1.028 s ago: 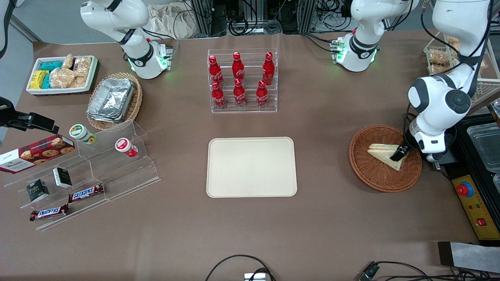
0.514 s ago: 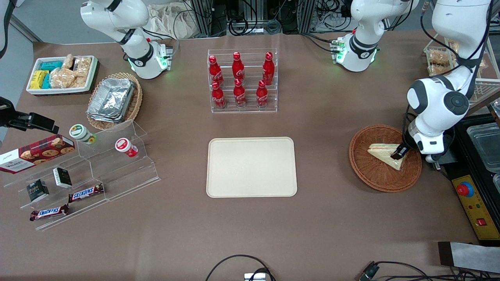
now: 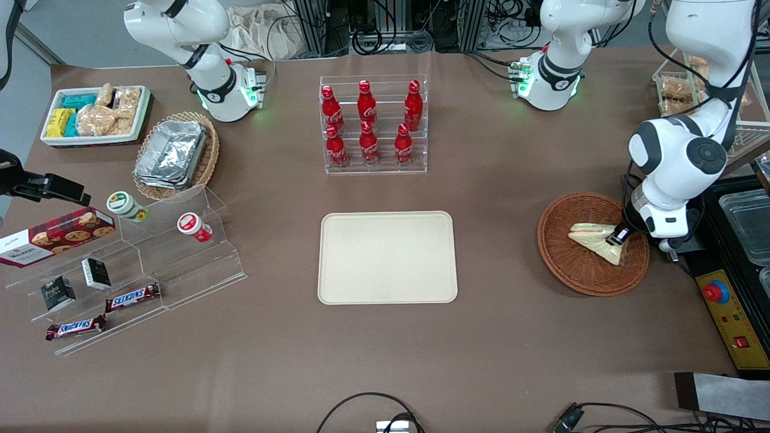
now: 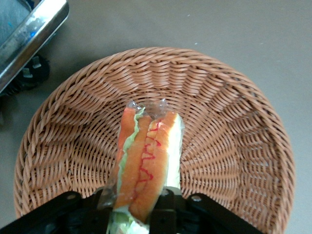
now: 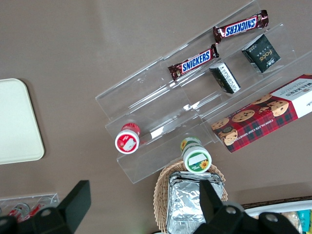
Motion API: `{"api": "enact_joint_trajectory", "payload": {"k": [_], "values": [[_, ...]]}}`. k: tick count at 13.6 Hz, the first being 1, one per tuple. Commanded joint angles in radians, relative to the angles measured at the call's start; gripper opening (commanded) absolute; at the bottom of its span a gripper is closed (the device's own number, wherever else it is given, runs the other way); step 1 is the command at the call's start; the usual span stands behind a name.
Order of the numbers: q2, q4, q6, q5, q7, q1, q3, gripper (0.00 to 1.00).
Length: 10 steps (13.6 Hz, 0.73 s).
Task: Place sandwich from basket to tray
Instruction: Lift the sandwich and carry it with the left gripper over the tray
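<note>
The sandwich [image 3: 592, 239], a wrapped white-bread wedge with orange and green filling, lies in the reddish-brown wicker basket [image 3: 571, 270] toward the working arm's end of the table. My left gripper [image 3: 619, 236] is down in the basket at the sandwich's wide end. In the left wrist view the gripper [image 4: 134, 214] has a finger pressed against each side of the sandwich [image 4: 146, 156], shut on it, with the basket [image 4: 234, 146] under it. The cream tray [image 3: 388, 257] sits bare at the table's middle, and its corner shows in the right wrist view [image 5: 14, 122].
A clear rack of red bottles [image 3: 373, 123] stands farther from the front camera than the tray. A black box with a red button [image 3: 719, 293] lies beside the basket. A clear stepped stand with snacks [image 3: 132, 264], a tan basket with foil containers [image 3: 175, 155] and a white bin [image 3: 96, 114] lie toward the parked arm's end.
My gripper's fingers have closed in on the sandwich's wide end, and the wrist has shifted slightly. The sandwich stays in the basket.
</note>
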State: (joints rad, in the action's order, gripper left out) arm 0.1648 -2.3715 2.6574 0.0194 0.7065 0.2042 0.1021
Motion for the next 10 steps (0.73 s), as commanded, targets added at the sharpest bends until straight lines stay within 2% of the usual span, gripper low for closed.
{"api": "enact_joint_trajectory", "payload": {"k": [1,3,6,10], "values": [[-0.082,0.006,-0.088,0.014,-0.051,0.001,0.024,0.16],[-0.122,0.030,-0.167,0.013,-0.125,0.001,0.044,0.16],[-0.134,0.121,-0.331,0.013,-0.176,0.001,0.132,0.16],[-0.133,0.207,-0.413,0.013,-0.209,0.001,0.301,0.16]]}}
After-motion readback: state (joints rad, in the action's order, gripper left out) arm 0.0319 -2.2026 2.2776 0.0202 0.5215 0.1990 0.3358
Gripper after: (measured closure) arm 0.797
